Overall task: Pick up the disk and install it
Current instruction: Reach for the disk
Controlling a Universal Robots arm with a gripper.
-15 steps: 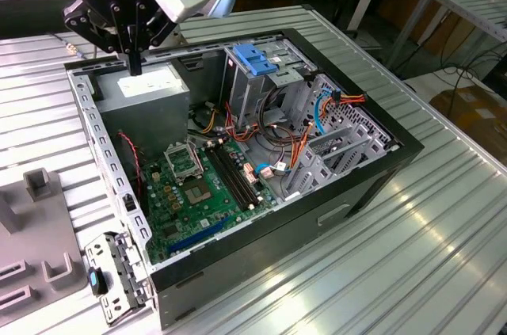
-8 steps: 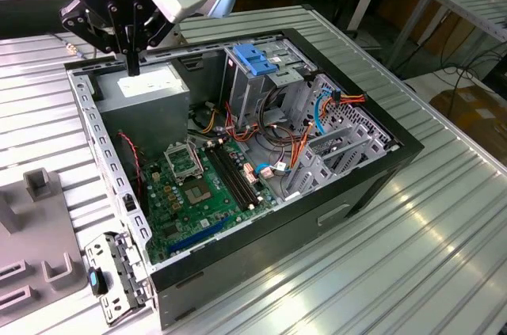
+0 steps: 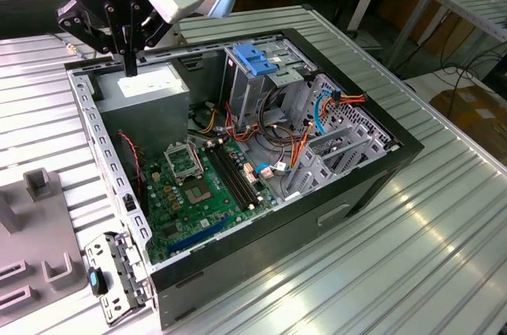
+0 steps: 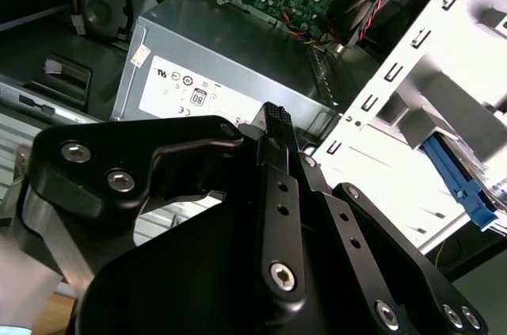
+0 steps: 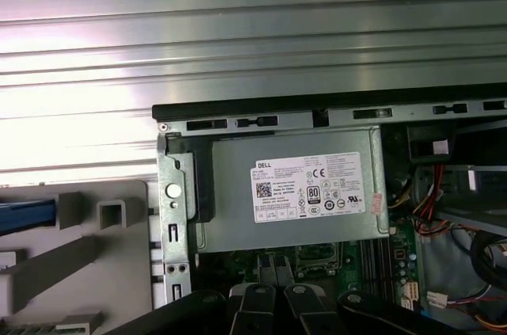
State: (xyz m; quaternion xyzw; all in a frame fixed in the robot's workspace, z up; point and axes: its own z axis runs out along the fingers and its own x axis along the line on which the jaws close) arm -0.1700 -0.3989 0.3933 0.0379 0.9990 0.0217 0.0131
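My gripper hangs over the back corner of the open computer case, at the exterior view's left. It is just above the grey power supply. Its black fingers are pressed together with nothing between them; both wrist views show the gripper shut over the power supply's label. The disk shows as a bright blue rail in the grey holder outside the case. A blue rail also lies beyond the case's perforated edge. The gripper is well apart from it.
Inside the case lie the green motherboard, red and orange cables and a drive cage with a wide light-blue latch. The perforated metal case edge separates the case from the holder. A ribbed metal table surrounds everything.
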